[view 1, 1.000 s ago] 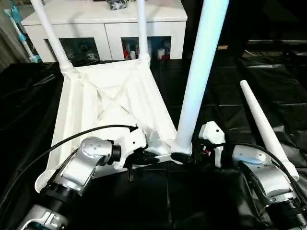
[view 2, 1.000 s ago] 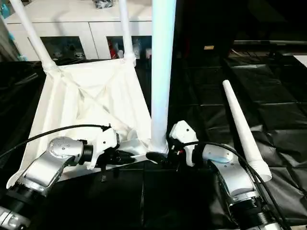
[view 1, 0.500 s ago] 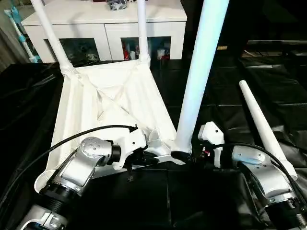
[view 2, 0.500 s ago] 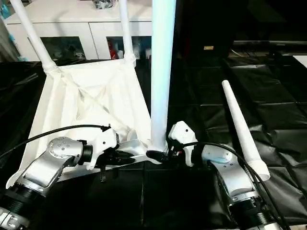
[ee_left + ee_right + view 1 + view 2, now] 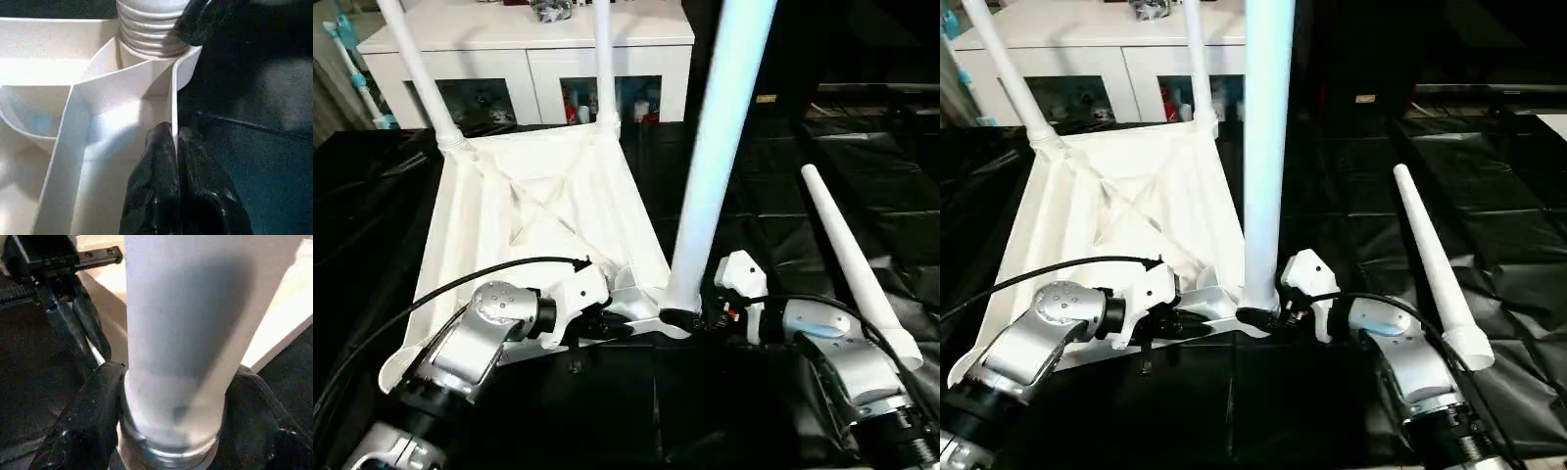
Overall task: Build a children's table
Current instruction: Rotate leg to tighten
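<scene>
The children's table top (image 5: 538, 196) lies upside down on the black floor sheet, ribbed side up. Two legs (image 5: 416, 73) (image 5: 603, 59) stand in its far corner sockets. A third leg (image 5: 715, 147) rises from the near right corner socket, leaning slightly right. My right gripper (image 5: 680, 318) is shut around that leg's base, with a black finger (image 5: 88, 416) pressed against each side. Just left of that corner, my left gripper (image 5: 173, 134) is shut on the top's thin edge wall (image 5: 172, 98). A fourth leg (image 5: 852, 259) lies loose on the sheet to the right.
A white cabinet (image 5: 529, 39) with glass doors stands right behind the table top. Black sheeting (image 5: 783, 147) covers the floor all around. The loose leg lies close beside my right forearm (image 5: 837, 352). A black cable (image 5: 460, 284) loops over my left arm.
My right gripper's fingers have closed in on the base of the standing leg. The left gripper has kept its pinch on the edge wall. The picture has shifted slightly.
</scene>
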Robot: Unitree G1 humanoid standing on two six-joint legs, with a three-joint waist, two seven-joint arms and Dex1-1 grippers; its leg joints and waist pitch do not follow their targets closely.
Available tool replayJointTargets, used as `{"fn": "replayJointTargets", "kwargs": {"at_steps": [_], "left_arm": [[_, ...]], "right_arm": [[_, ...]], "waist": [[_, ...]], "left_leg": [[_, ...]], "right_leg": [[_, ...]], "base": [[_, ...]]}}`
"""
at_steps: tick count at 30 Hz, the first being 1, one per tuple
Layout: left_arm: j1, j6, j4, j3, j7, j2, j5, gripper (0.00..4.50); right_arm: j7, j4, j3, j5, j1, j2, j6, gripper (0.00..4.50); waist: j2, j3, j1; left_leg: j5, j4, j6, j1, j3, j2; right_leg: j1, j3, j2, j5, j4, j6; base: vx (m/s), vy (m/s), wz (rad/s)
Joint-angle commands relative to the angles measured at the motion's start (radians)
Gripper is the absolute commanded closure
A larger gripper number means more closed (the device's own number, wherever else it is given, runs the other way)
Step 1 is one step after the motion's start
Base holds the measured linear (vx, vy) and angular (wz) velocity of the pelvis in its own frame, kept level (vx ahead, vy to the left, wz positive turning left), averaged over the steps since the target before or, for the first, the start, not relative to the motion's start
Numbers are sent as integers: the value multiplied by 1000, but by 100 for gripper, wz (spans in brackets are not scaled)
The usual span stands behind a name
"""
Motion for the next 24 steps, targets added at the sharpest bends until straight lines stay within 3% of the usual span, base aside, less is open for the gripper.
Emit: {"fn": "replayJointTargets", "kwargs": {"at_steps": [1, 7, 9, 10, 12, 13, 16, 18, 20, 21, 22, 24], "left_arm": [[8, 57, -69, -11, 17, -24, -31, 450], [37, 161, -100, 10, 185, -107, 5, 450], [41, 179, -98, 14, 228, -135, 14, 450], [44, 189, -99, 16, 247, -146, 17, 450], [38, 227, -72, 28, 352, -215, 32, 450], [38, 227, -72, 28, 352, -215, 32, 450], [11, 245, 17, 96, 558, -336, 45, 450], [3, 240, 44, 117, 613, -363, 49, 450], [-12, 229, 83, 123, 647, -374, 61, 450], [-16, 224, 94, 124, 655, -376, 64, 450], [-24, 214, 111, 124, 659, -377, 64, 450], [-30, 207, 122, 124, 662, -379, 64, 450]], "right_arm": [[-105, 6, -28, -8, 1, 43, 36, 185], [-264, -3, -21, -50, 41, 143, 54, 185], [-300, 6, -18, -66, 43, 163, 44, 185], [-317, 10, -17, -73, 43, 172, 41, 185], [-418, 55, -24, -103, 32, 223, 35, 186], [-418, 55, -24, -103, 32, 223, 35, 186], [-619, 135, -62, -156, 11, 309, 35, 186], [-677, 154, -76, -167, 4, 330, 37, 186], [-727, 178, -91, -168, -9, 359, 47, 186], [-740, 184, -97, -166, -14, 369, 51, 186], [-750, 199, -104, -157, -24, 383, 53, 186], [-756, 212, -109, -151, -32, 393, 52, 186]], "waist": [[-9, -66, 1], [-7, -53, -18], [-10, -54, -24], [-8, -47, -25], [-9, -48, -26], [-9, -40, -28], [-15, -32, -35], [-12, -34, -36], [-18, -36, -34], [-14, -33, -33], [-14, -35, -34], [-14, -33, -33]], "left_leg": [[-98, -65, 92, 0, -18, 51], [-168, -70, 55, 0, -19, 48], [-180, -71, 53, -1, -21, 46], [-190, -74, 53, -1, -21, 46], [-209, -74, 51, 3, -21, 44], [-215, -76, 50, 2, -19, 44], [-255, -79, 44, 10, -22, 37], [-254, -79, 42, 14, -22, 36], [-213, -85, 63, 5, -24, 38], [-232, -84, 71, 12, -21, 36], [-234, -84, 71, 8, -22, 34], [-234, -86, 72, 9, -22, 36]], "right_leg": [[63, 49, -81, -151, -60, -239], [56, 49, -78, -277, -77, -199], [60, 48, -77, -310, -81, -183], [55, 49, -77, -325, -85, -178], [53, 49, -76, -367, -90, -162], [47, 50, -75, -373, -93, -160], [42, 47, -74, -481, -107, -122], [41, 46, -73, -483, -110, -116], [48, 48, -71, -387, -102, -123], [41, 49, -73, -418, -108, -120], [47, 48, -76, -439, -108, -113], [44, 48, -75, -447, -112, -100]], "base": [[0, 0, 0], [0, 0, 0], [0, 0, 0], [0, 0, 0], [0, 0, 0], [0, 0, 0], [0, 0, 0], [0, 0, 0], [0, 0, 0], [0, 0, 0], [0, 0, 0], [0, 0, 0]]}}
